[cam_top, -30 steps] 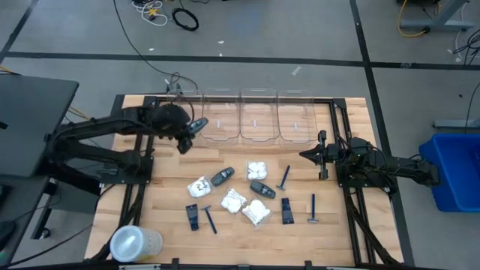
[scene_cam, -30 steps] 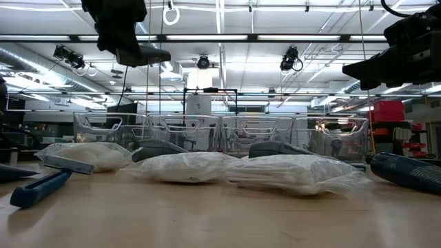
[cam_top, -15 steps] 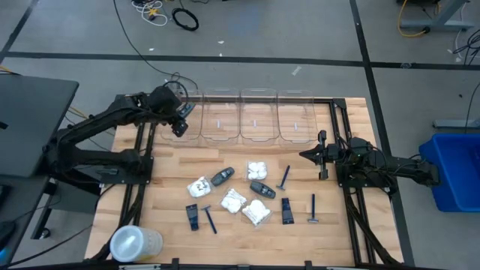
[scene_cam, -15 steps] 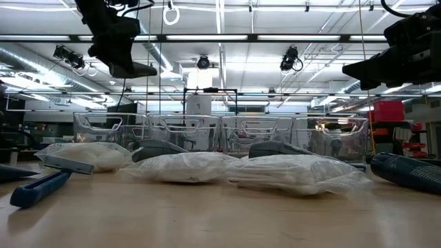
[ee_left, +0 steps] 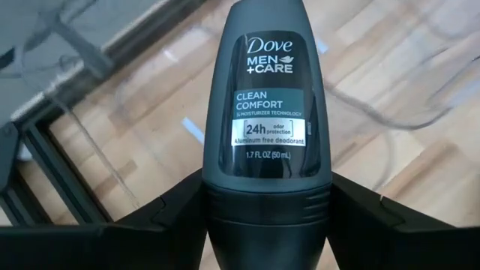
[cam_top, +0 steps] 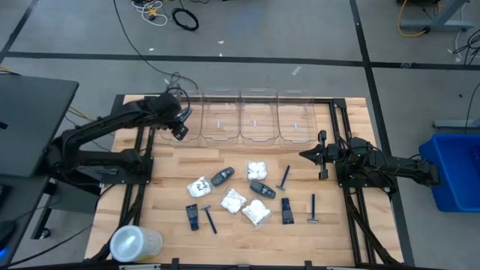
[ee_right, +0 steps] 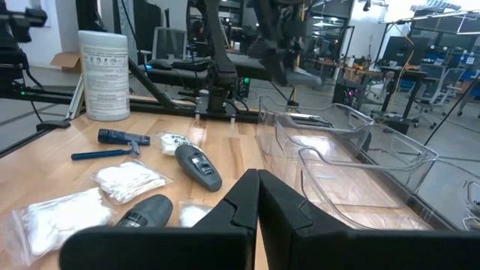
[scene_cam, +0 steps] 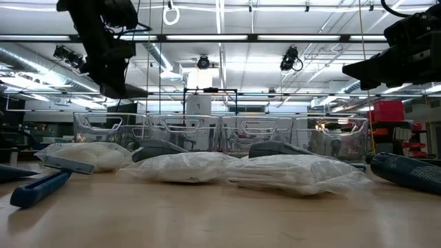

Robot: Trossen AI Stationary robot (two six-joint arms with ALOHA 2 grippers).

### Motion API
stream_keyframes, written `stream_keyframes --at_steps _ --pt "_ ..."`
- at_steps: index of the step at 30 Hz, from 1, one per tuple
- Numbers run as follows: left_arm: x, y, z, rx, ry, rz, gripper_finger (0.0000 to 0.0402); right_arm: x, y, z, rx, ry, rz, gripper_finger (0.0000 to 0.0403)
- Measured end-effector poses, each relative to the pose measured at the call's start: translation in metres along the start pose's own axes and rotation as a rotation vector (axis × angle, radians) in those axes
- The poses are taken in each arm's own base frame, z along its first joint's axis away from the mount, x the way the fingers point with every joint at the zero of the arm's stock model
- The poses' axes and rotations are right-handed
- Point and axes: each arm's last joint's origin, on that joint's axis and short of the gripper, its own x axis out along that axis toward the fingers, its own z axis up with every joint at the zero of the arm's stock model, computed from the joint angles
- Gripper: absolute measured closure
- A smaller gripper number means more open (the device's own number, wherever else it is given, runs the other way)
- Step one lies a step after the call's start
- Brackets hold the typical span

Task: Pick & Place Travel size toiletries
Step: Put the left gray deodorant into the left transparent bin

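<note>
Dark grey deodorant case [ee_left: 266, 112], labelled for men's roll-on, clamped between the left gripper's [cam_top: 180, 129] fingers [ee_left: 161, 217] and carried high over the leftmost clear bin [cam_top: 184, 112] at the far-left end of the bin row. Transport step about done, by the look of it; next likely calls for lining up inside that bin's walls, lowering a little and parting the fingers so the case drops in rather than catching the rim. Room tight there: surface [cam_top: 345, 225] edge and dark frame rail just beside the bin. Remaining toiletries, white packets [cam_top: 232, 200], more grey cases [cam_top: 222, 177], black tubes [cam_top: 193, 216] and blue razors [cam_top: 284, 177], clustered mid-surface, well apart from the bins, with bare wood around them. Right gripper [cam_top: 306, 155] parked over the right side, fingers shut and empty.
</note>
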Motion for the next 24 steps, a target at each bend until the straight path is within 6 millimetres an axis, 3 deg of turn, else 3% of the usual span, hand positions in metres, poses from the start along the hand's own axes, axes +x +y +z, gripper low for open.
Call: stream_keyframes --at_steps 7,18,24 --pt "0.018 0.008 -0.010 -0.040 0.035 0.026 0.0183 0.000 0.000 0.000 0.000 0.000 0.000 0.0389" --pt "0.029 0.013 -0.017 -0.063 0.053 0.044 0.0182 0.000 0.000 0.000 0.000 0.000 0.000 0.0389" --pt "0.031 0.013 -0.019 -0.064 0.062 0.045 0.0153 0.000 0.000 0.000 0.000 0.000 0.000 0.0389"
